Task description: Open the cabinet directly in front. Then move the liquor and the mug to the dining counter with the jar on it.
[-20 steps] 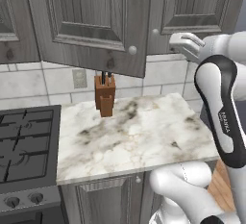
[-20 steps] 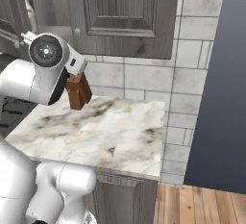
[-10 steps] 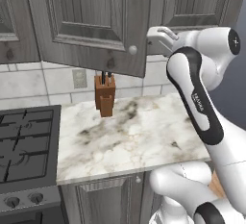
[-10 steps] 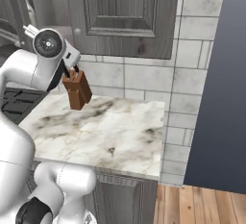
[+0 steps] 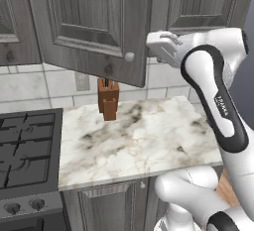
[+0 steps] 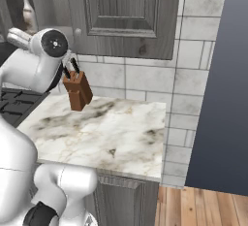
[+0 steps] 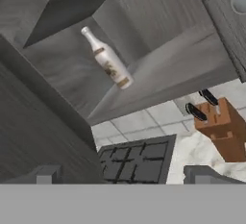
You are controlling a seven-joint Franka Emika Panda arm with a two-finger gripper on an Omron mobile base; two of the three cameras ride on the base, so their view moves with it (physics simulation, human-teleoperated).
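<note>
Pale cream glass, long narrow neck, brown label band: the liquor bottle (image 7: 109,60) stands inside the dark grey wood-grain wall cabinet (image 6: 127,16), on the cabinet's bare floor board, set back toward the rear wall. In the right base view the liquor bottle (image 6: 28,8) peeks out of the open bay at the top left, upright and alone; no mug can be made out beside it from these angles. The left raised-panel door (image 5: 89,27) hangs swung out over the worktop, its small round metal knob (image 5: 129,56) on the free edge, and that is why the shelf is exposed at all. So the opening step looks only partly done, by my reading, and the bottle comes after it.

Now the two-finger gripper (image 7: 122,175): its tips stand far apart at the bottom of the hand view, jaws spread wide, nothing between them. It looks into the cabinet from the front, from above its floor board, so the bottle sits ahead of it, well apart, no contact. In the left base view the white hand (image 5: 166,46) is raised just beside the door's free edge.

Below, the brown wooden knife block (image 5: 108,99) stands on the white veined marble worktop (image 5: 144,141) near the tiled wall, with the black gas hob (image 5: 27,148) to the left.
</note>
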